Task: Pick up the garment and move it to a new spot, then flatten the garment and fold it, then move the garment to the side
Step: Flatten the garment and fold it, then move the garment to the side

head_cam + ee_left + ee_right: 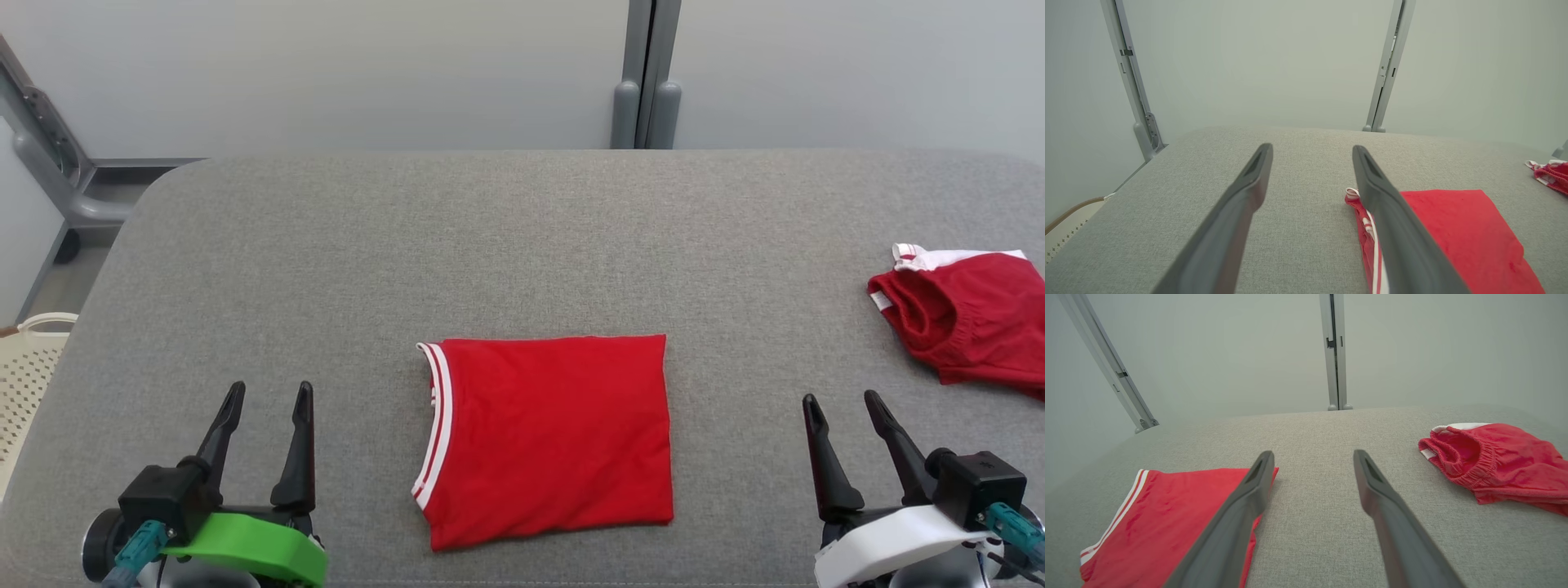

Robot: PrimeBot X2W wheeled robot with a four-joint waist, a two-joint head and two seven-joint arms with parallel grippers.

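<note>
**Inspector:** Surface?

**Assistant:** A grey cloth-covered table [522, 229] with a rounded far-left corner.

**Inspector:** Task item?

**Assistant:** The garment [555, 441] is red, folded to a near-square, and lies flat at the near middle of the table. It is between the two grippers and touches neither. The head view gives its full outline. The left wrist view takes its left edge side-on, where the white-striped trim [1372, 228] lies in layers.

**Inspector:** Other cloth?

**Assistant:** Red shorts [971, 322], crumpled, lie at the right, farther back and well apart from the garment. The head view cuts them off at its edge. The right wrist view shows the gathered waistband [1457, 457] open toward the camera.

**Inspector:** End effectors?

**Assistant:** The left gripper [270, 385] is near left with its fingers spread wide and nothing between them. The right gripper [839, 396], near right, is likewise wide and empty.

**Inspector:** Remainder?

**Assistant:** A pale perforated basket [33, 367] sits off the table's left edge.
</note>
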